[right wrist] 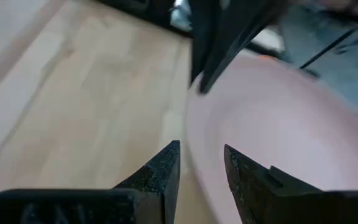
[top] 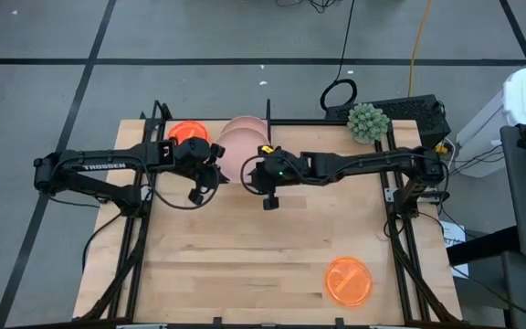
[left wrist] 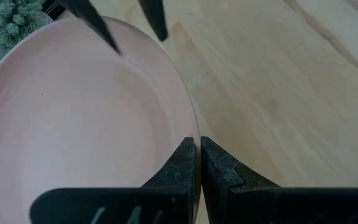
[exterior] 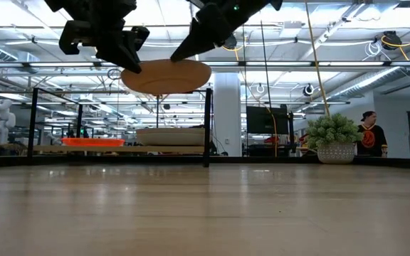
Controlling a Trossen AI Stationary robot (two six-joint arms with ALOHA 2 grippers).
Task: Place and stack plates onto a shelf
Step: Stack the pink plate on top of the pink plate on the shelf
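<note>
1. The left hand [top: 219,166] is clenched on the rim of a pale pink plate [top: 236,155] and holds it in the air above the tabletop [top: 263,256], as the low view shows.
2. The right hand [top: 252,174] is at the opposite edge of the same plate; its fingers [right wrist: 160,171] stand apart on either side of the rim, and it does not grip the plate.
3. The plate hangs level just in front of the shelf [exterior: 119,148], higher than its plank.
4. On the shelf lies another pale plate [exterior: 171,135], and beside it an orange plate [top: 188,133].
5. A second orange plate [top: 348,281] lies on the tabletop, well apart from the shelf, on the right arm's side.
6. A small green plant [top: 366,122] stands at the far edge of the tabletop.
</note>
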